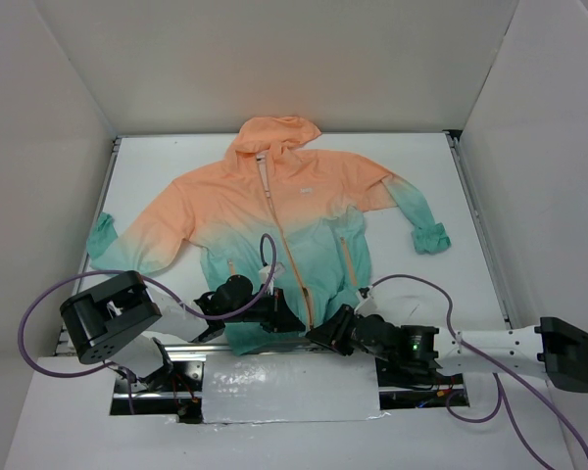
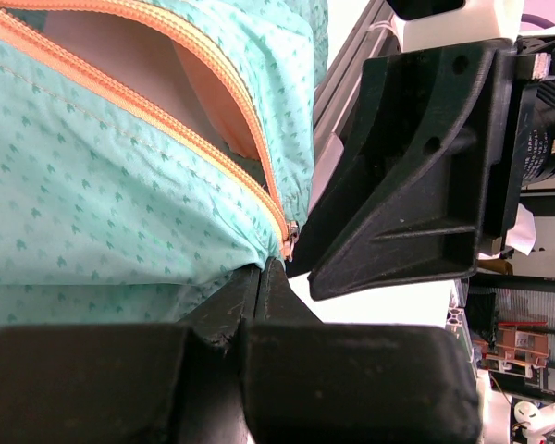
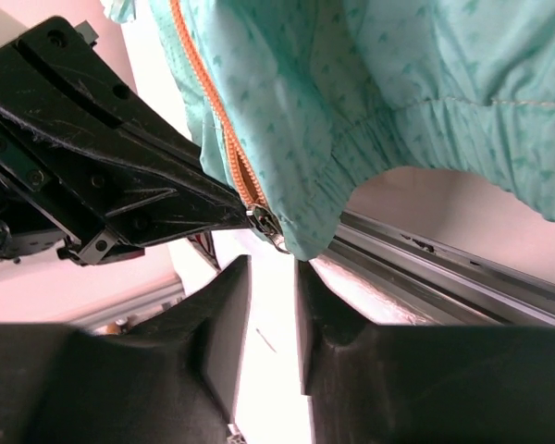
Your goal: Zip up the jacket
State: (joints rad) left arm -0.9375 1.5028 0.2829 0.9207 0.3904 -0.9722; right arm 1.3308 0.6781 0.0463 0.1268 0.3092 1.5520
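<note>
I see the white table (image 1: 412, 176) with the jacket (image 1: 274, 211) spread flat on its back across it. The hood points to the far side, the sleeves are out to both sides, and the teal hem lies at the near edge, right in front of the arm bases. Both arms reach in low over that hem.

My left gripper (image 1: 289, 321) sits at the hem just left of the front opening. On its wrist view the fingers are pressed together, with the teal hem fabric pinched at their tips. My right gripper (image 1: 318, 335) sits just right of it, the two nearly touching. On its wrist view the fingers stand a narrow gap apart with nothing between them.

The orange zipper (image 1: 292, 264) runs up the middle, and near the hem its two sides are parted. The small metal slider (image 3: 265, 223) hangs at the bottom end of the zipper, just beyond the right gripper's fingertips.
</note>
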